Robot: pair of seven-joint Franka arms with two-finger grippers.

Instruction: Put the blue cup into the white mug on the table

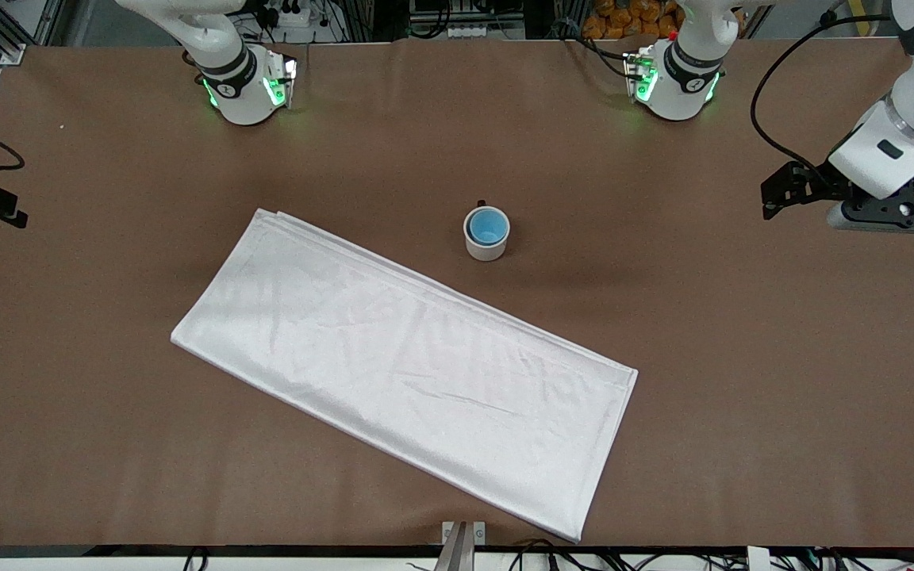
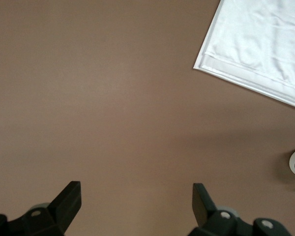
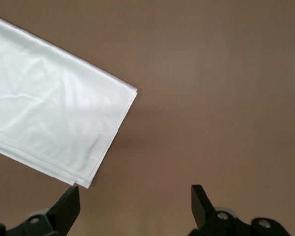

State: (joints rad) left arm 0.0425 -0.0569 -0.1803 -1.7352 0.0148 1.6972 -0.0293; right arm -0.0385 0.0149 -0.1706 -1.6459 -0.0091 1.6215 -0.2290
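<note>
1. You have the blue cup (image 1: 488, 226) nested in the white mug (image 1: 486, 247) mid-table (image 1: 743, 357), handle barely showing.
2. Folded white cloth (image 1: 405, 361) lies nearer the camera, bare brown surface around.
3. Left gripper (image 2: 137, 206) (table's left-arm edge) and right gripper (image 3: 135, 206), mostly cut off, both wait with fingers apart, empty.

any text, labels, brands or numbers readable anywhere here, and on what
None can be read.
white mug: plain, no print visible.
blue cup, sitting inside the mug: plain.
white folded cloth: no label or print showing.
table: bare brown surface, no markings.
Arm bases at the table's edge: only green lights and small fittings, too small to read.
</note>
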